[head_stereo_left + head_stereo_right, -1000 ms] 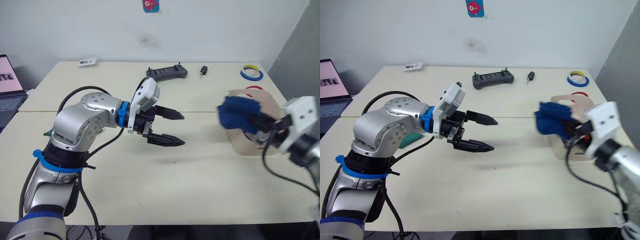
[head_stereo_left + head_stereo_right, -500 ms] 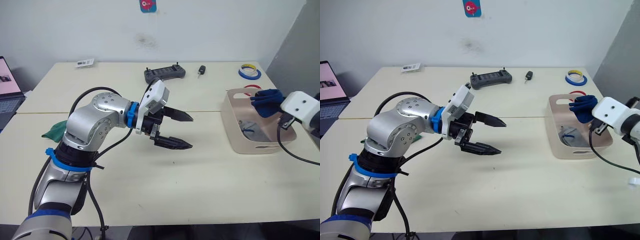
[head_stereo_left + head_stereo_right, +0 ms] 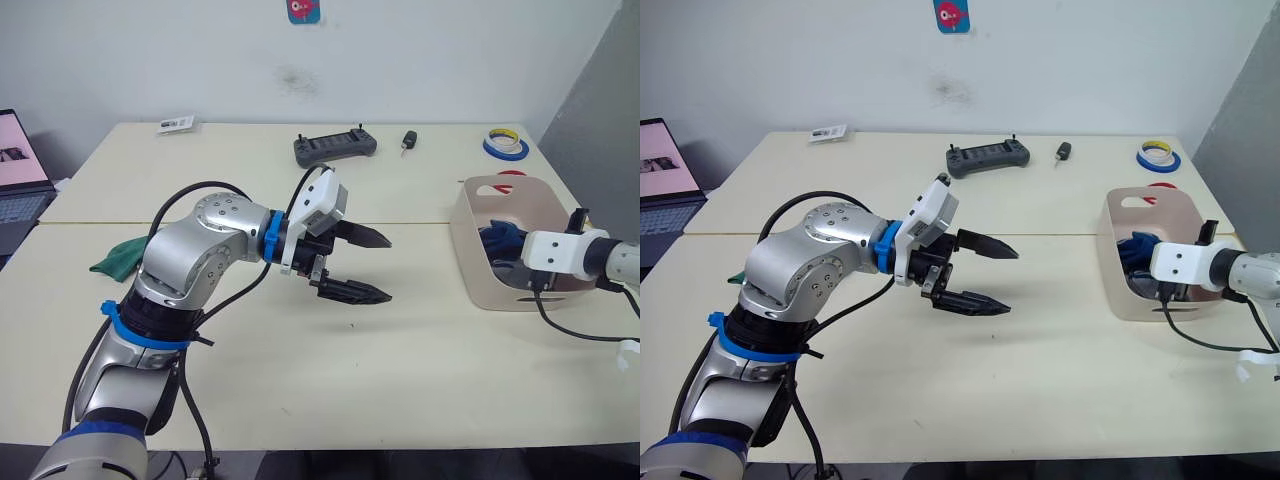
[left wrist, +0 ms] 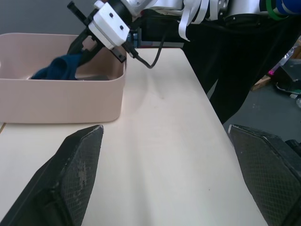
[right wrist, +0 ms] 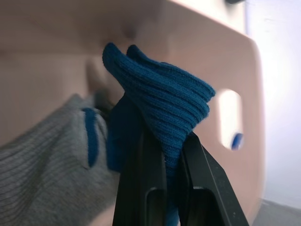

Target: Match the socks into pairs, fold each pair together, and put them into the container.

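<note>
Right claw point(image 5: 170, 155) now lowered inside the pink container point(image 3: 470, 250), clamped on the folded royal blue socks point(image 5: 155, 94); half a second back, held above the rim with the same bundle, and a second back, up in the air close to the tub. Blue bundle now down within the walls, beside a light grey sock with blue trim point(image 5: 51, 155) lying on the container floor. Seen from the left wrist, blue fabric point(image 4: 59, 69) hanging inside the tub near its wall, pinched by the black fingers.

Left claw point(image 3: 355, 265) hovering over the middle of the desk, fingers spread wide apart, holding nothing; much the same pose as before, shifted only slightly toward the right.

Green sock point(image 3: 118, 255) lying on the desk at the left, beside the left arm's elbow, well apart from the container. Dark grey controller point(image 3: 335, 148), a small black key fob point(image 3: 407, 140) and a roll of tape point(image 3: 503, 146) along the far edge of the desk, unmoved.
</note>
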